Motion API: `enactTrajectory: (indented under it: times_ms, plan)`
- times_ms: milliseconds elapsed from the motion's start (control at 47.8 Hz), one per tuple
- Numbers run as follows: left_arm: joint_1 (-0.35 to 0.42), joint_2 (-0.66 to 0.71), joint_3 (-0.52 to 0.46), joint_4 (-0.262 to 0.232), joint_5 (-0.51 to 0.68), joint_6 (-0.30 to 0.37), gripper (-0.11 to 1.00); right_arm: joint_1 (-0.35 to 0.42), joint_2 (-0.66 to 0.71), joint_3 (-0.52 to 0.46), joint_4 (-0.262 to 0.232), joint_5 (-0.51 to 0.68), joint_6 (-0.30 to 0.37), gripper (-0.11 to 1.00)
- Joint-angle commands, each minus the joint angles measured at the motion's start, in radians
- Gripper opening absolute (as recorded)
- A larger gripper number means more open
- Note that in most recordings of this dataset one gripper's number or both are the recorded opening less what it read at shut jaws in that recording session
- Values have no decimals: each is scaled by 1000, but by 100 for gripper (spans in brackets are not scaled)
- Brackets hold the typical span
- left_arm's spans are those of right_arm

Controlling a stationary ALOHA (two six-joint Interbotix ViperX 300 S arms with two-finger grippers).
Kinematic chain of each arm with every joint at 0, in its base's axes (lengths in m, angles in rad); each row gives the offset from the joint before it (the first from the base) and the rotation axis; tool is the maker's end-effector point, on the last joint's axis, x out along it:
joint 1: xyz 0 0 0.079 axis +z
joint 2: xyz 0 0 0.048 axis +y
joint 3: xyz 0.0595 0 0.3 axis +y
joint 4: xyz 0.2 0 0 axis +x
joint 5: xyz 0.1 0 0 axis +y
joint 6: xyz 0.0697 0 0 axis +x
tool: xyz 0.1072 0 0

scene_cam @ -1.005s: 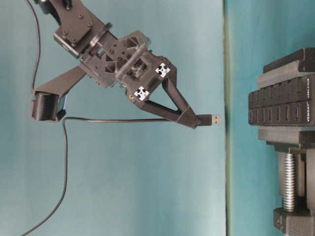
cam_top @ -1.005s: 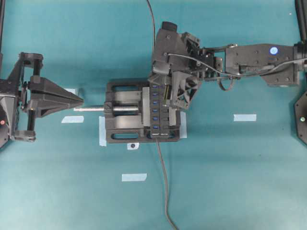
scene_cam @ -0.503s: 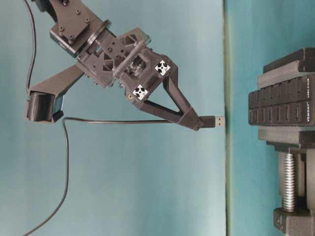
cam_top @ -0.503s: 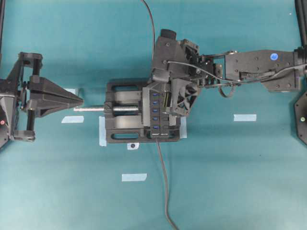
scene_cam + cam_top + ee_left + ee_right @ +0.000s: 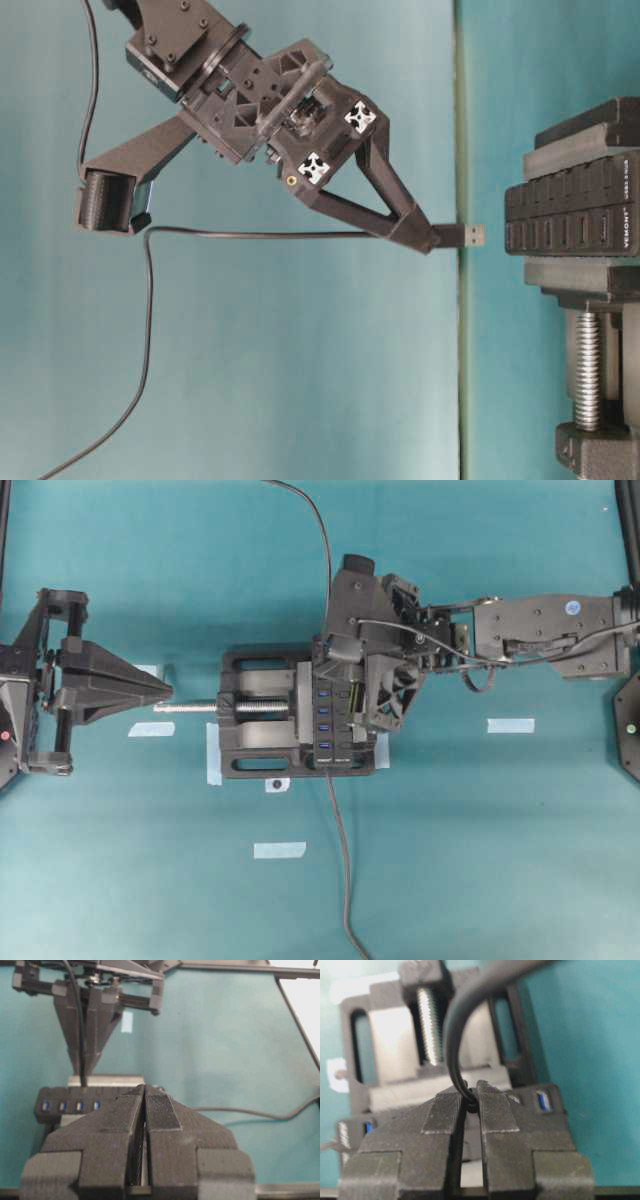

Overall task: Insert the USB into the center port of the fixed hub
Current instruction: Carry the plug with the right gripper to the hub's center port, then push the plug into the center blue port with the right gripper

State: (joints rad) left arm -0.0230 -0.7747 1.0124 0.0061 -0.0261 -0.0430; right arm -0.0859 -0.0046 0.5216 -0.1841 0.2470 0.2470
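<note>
The vise [image 5: 262, 727] clamps the fixed hub [image 5: 332, 715]; the right gripper [image 5: 437, 238], jaws clenched on the USB [image 5: 470, 236], is just short of it; left gripper [image 5: 165, 689] jaws closed, empty.

The long narrow black plastic hub [image 5: 330, 718] carries blue slots. The black vise [image 5: 262, 725] has a silver screw [image 5: 215, 708]. The tabletop [image 5: 150, 880] is teal, with pale blue tape strips [image 5: 279, 850].

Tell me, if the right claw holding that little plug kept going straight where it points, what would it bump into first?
Probably the long black hub strip with blue slots, clamped in the black vise. The right gripper points its small black USB plug at the hub across a small gap. Which slot it meets is unclear.
</note>
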Motion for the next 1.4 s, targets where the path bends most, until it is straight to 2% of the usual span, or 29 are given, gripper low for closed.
enactTrajectory:
  times_ms: [0, 1382]
  plan:
    - [3, -3, -18, 3, -6, -2, 0, 5, -8, -6, 5, -14, 12, 7]
    - [6, -6, -15, 2, -6, -2, 0, 11, 54, 26, 8, -64, 12, 7]
